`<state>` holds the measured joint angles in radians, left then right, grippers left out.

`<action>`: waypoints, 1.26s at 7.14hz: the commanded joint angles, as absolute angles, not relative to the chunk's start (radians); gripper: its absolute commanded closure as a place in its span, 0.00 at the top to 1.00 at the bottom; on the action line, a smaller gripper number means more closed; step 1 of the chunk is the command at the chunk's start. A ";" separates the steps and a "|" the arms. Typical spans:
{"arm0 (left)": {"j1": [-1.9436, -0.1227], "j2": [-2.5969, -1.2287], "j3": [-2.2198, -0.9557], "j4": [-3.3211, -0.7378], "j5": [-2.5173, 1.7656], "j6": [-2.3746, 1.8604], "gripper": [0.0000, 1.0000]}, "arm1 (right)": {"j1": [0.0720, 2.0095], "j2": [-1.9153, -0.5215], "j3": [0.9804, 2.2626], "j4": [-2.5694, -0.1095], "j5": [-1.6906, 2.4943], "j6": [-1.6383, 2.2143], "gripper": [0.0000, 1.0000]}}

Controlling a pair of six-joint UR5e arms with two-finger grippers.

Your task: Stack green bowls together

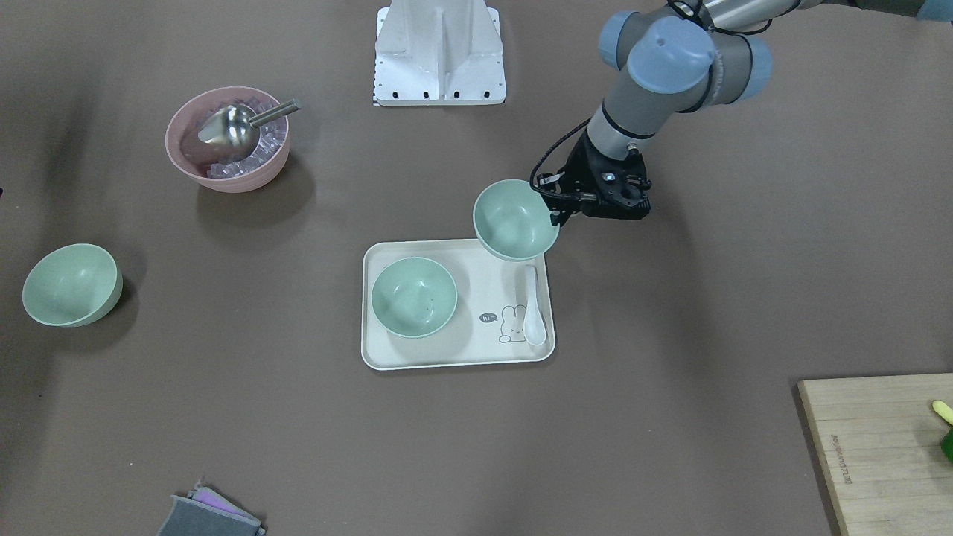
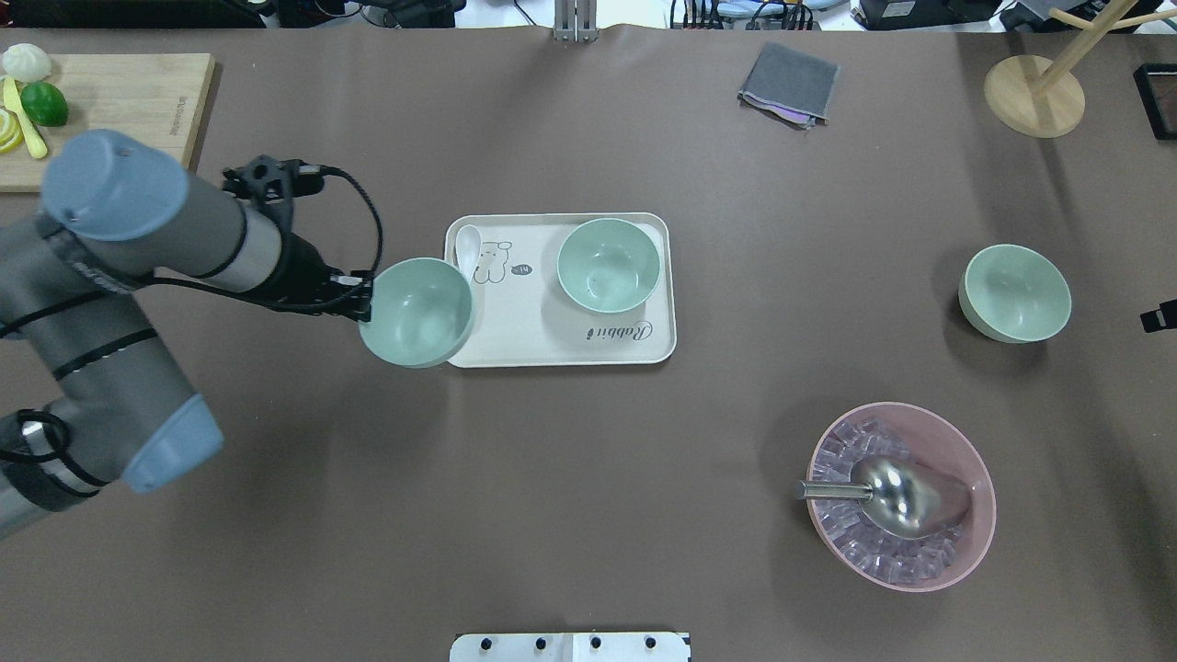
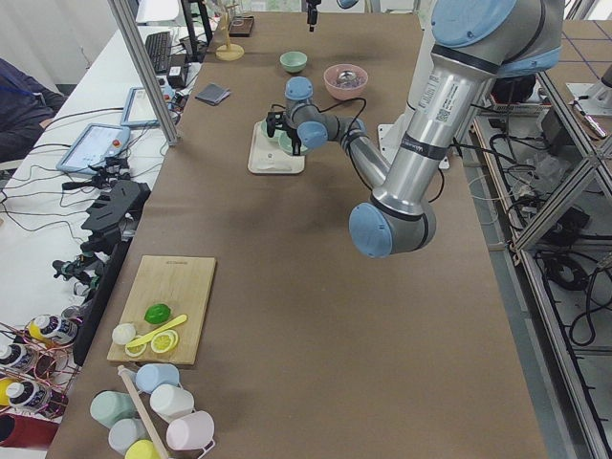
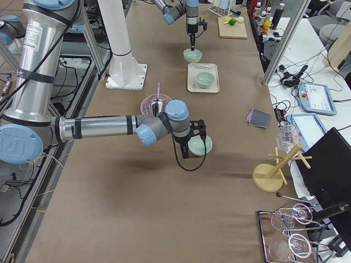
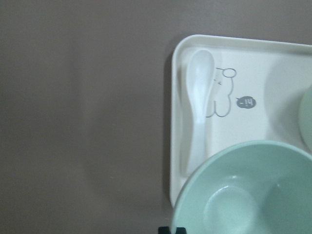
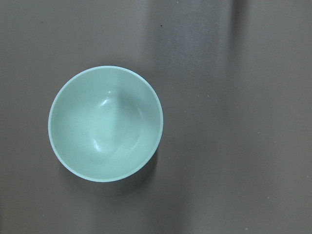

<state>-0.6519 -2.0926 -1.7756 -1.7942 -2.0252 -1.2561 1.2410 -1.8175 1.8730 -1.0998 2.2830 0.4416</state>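
My left gripper (image 2: 364, 300) is shut on the near rim of a pale green bowl (image 2: 416, 311) and holds it upright in the air over the left corner of the cream tray (image 2: 542, 342). The held bowl (image 1: 515, 219) and left gripper (image 1: 557, 210) also show in the front view. A second green bowl (image 2: 608, 265) stands on the tray's right half. The third green bowl (image 2: 1015, 292) stands on the table at far right. My right gripper (image 4: 185, 146) hovers close by this third bowl (image 6: 106, 123). The right gripper is open.
A white spoon (image 2: 466, 246) lies on the tray's left side. A pink bowl (image 2: 901, 496) holds ice cubes and a metal scoop. A cutting board (image 2: 101, 115) with fruit, a grey cloth (image 2: 789, 83) and a wooden stand (image 2: 1034, 92) sit along the far edge.
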 commanded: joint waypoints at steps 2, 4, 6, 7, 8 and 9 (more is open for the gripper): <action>-0.627 -2.349 -1.559 -1.764 -1.971 -1.370 0.00 | 1.239 -1.816 1.873 -1.100 2.283 0.440 1.00; -0.621 -2.448 -1.433 -1.769 -1.931 -1.393 0.00 | 1.239 -1.816 1.873 -1.100 2.284 0.439 1.00; -0.608 -2.465 -1.391 -1.778 -1.910 -1.393 0.00 | 1.239 -1.816 1.873 -1.098 2.283 0.439 1.00; -0.600 -2.467 -1.381 -1.779 -1.893 -1.391 0.00 | 1.239 -1.816 1.873 -1.100 2.284 0.439 1.00; -0.600 -2.467 -1.379 -1.781 -1.891 -1.391 0.00 | 1.239 -1.815 1.873 -1.100 2.284 0.439 1.00; -0.600 -2.467 -1.376 -1.787 -1.891 -1.391 0.00 | 1.239 -1.815 1.873 -1.100 2.284 0.439 1.00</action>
<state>-0.6012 -2.4659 -1.3816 -1.7814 -1.8951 -1.3914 1.2395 -1.8153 1.8730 -1.0997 2.2839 0.4387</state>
